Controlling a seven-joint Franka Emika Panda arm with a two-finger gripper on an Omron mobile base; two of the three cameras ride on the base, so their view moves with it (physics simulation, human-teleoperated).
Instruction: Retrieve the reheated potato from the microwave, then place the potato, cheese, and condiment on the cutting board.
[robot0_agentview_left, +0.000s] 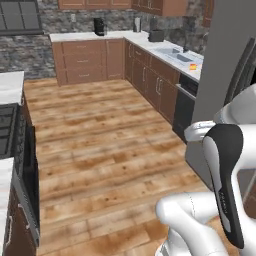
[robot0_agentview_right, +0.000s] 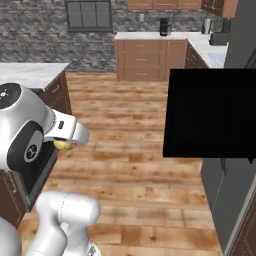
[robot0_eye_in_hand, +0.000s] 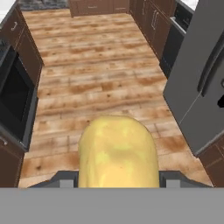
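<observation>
Open wood floor (robot0_eye_in_hand: 100, 65) mid-kitchen, cabinets w/ oven on one side, grey fridge (robot0_eye_in_hand: 197, 78) on the other. Gripper (robot0_eye_in_hand: 118, 186) is clamped on the potato (robot0_eye_in_hand: 118, 153), which sits right btwn the jaws, long axis running out along the hand's line of sight. Potato also peeks under the wrist in right base view (robot0_agentview_right: 65, 145); cutting board nowhere visible, so which way it lies can't be told — prob. needs a base drive/turn first.
</observation>
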